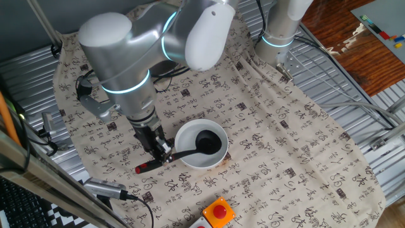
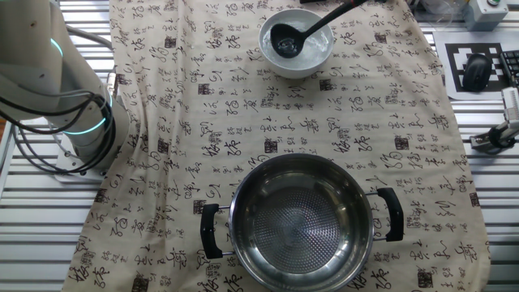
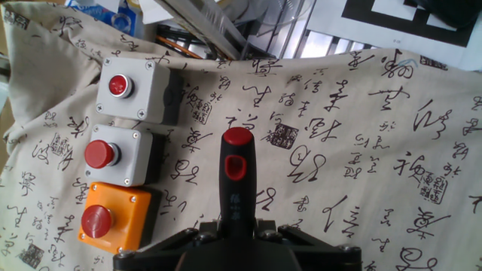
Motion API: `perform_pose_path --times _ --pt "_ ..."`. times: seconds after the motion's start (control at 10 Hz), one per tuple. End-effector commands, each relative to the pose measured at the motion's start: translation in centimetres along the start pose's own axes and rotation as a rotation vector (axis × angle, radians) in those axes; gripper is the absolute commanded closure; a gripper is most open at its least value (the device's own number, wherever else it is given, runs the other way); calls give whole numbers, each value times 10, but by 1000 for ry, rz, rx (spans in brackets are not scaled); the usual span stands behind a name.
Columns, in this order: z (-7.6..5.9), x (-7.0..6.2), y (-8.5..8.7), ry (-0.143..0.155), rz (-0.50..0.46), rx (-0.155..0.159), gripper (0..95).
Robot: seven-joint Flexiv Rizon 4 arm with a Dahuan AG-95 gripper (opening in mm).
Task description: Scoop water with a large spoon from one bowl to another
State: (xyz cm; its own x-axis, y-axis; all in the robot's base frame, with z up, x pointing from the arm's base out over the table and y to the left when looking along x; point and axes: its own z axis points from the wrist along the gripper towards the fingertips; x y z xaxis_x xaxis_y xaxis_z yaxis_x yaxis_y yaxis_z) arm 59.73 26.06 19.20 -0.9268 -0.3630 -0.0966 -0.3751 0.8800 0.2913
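Hand view, gripper [image 3: 239,229] clamping ladle [image 3: 236,181] handle

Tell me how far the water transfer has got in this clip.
Done: the gripper is shut on the ladle handle. In hand: the scoop sits down inside the white bowl, at the dipping stage. Left: lifting it, carrying it to the steel pot, which looks dry, and pouring.

Even, bright, diffuse light fills all three views, leaving only soft, short shadows. The steel pot [image 2: 301,221] shows mild glare across its inner wall. In the hand view the gripper [image 3: 239,239] at 6 o'clock looks slightly blurred.
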Motion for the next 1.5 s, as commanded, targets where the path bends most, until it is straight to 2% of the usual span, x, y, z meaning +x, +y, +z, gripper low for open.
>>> perform_pose_path --times 0.1,0.5,1.5 --pt "0 0 0 -6 11 -14 950" --pt "0 0 0 -19 23 -33 950" --pt "6 9 -7 -37 10 -51 950"
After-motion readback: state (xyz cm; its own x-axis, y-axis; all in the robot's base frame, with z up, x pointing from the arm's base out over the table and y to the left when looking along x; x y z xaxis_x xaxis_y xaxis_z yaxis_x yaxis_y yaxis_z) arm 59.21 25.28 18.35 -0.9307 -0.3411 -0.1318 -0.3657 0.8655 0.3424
